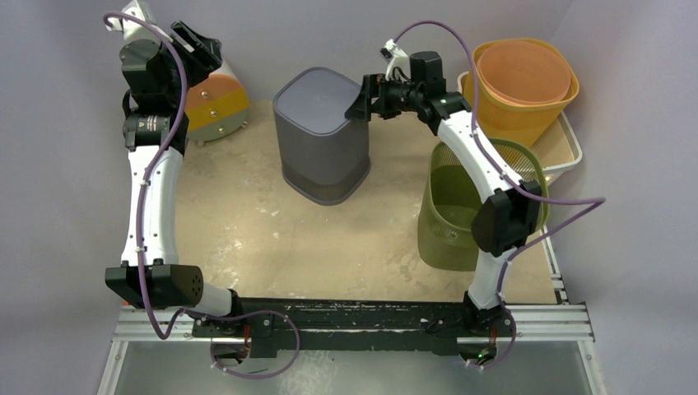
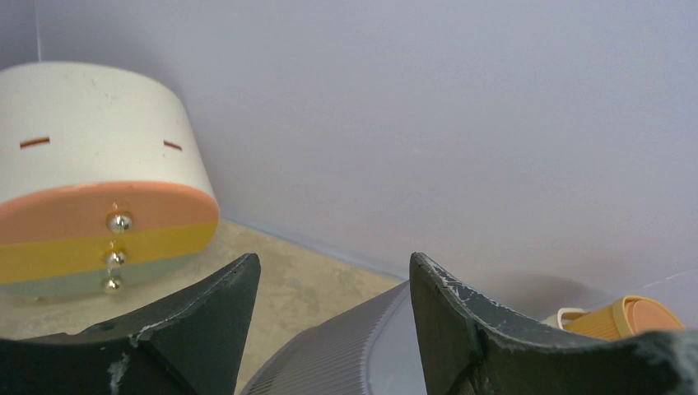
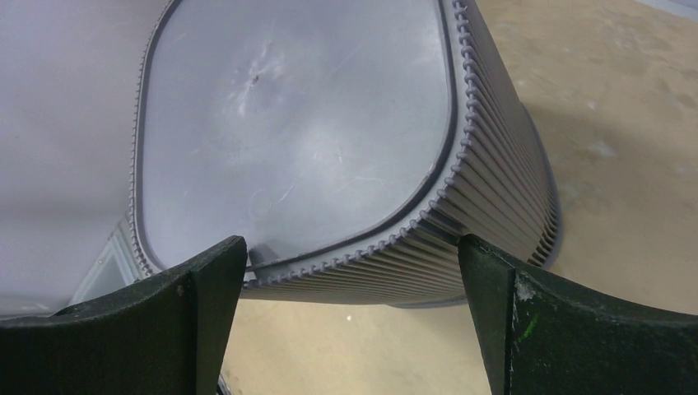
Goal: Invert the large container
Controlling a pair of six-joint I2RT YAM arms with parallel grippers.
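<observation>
grey ribbed container (image 1: pixel 323 136) stands base up.

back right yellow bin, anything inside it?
An orange bin is nested in the yellow bin and fills most of its opening. The yellow bin's floor is covered, so anything under the orange bin cannot be seen.

Robot lab test cell, plain lilac walls (image 1: pixel 49 164), metal mounting rail (image 1: pixel 551 332), scuffed beige tabletop (image 1: pixel 247 239), purple cabling (image 1: pixel 576 200)
</observation>
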